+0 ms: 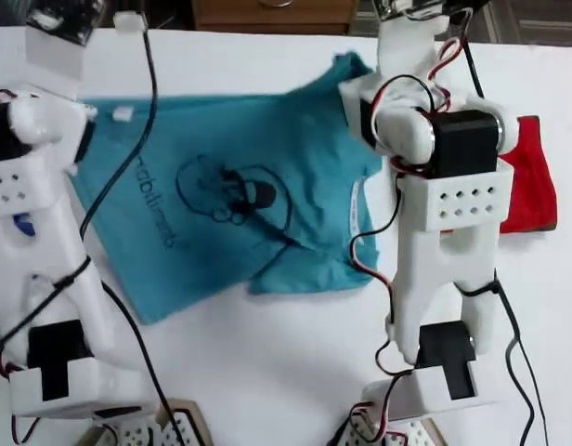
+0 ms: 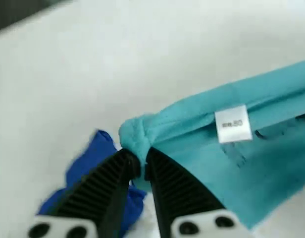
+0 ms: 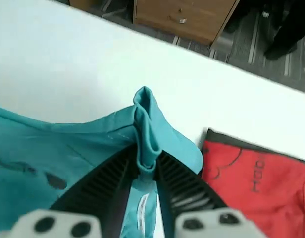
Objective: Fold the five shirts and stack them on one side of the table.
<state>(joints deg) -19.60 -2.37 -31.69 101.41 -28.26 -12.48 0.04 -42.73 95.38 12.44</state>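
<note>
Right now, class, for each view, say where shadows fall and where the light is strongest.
High view: the white table is evenly lit, with only faint, soft shadows on it. Left wrist view: the table glows pale, and the teal shirt is shaded beneath the left gripper. Right wrist view: the table is bright, with a dimmer floor beyond it.

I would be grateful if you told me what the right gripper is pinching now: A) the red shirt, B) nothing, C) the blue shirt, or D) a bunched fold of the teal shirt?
D: the right gripper is shut on a bunched fold of the teal shirt, while the red shirt lies ungripped to one side.
</note>
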